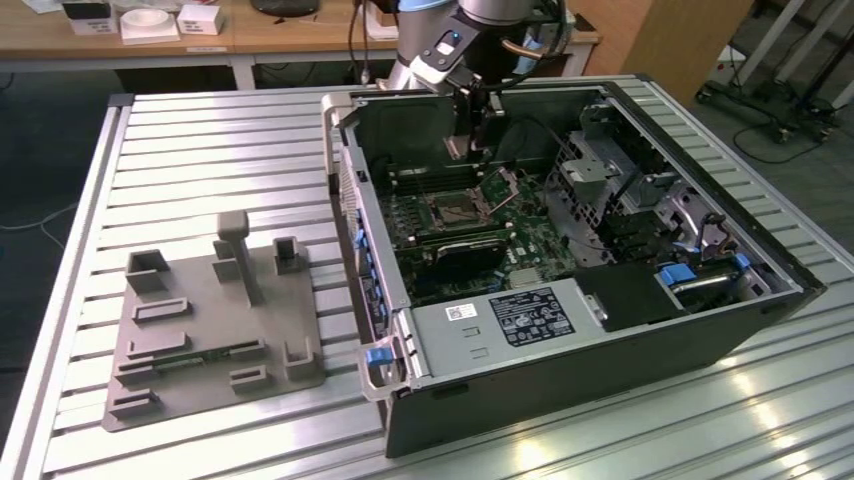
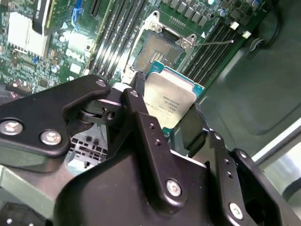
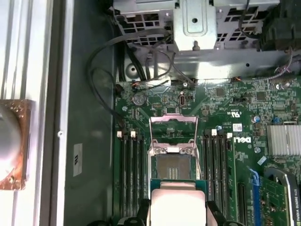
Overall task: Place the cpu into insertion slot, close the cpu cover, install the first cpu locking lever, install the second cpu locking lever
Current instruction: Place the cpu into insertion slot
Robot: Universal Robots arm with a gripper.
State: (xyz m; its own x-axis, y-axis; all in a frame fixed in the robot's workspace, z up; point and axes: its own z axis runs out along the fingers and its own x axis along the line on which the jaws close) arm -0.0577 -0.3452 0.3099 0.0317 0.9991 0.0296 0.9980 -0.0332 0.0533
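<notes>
The cpu, a flat square chip with a silvery top and green edge, is held by its sides between my gripper's black fingers. In the first wrist view the cpu hangs just short of the insertion slot, whose dark centre lies bare. The cpu cover is swung open beyond the slot, its window showing the board. A thin wire lever stands up beside the slot. In the exterior view my gripper hangs inside the case above the slot.
The open computer case lies on a slatted metal table. Long black memory slots flank the socket. A grey power supply box, a drive cage and loose cables crowd the case. A grey fixture plate sits outside.
</notes>
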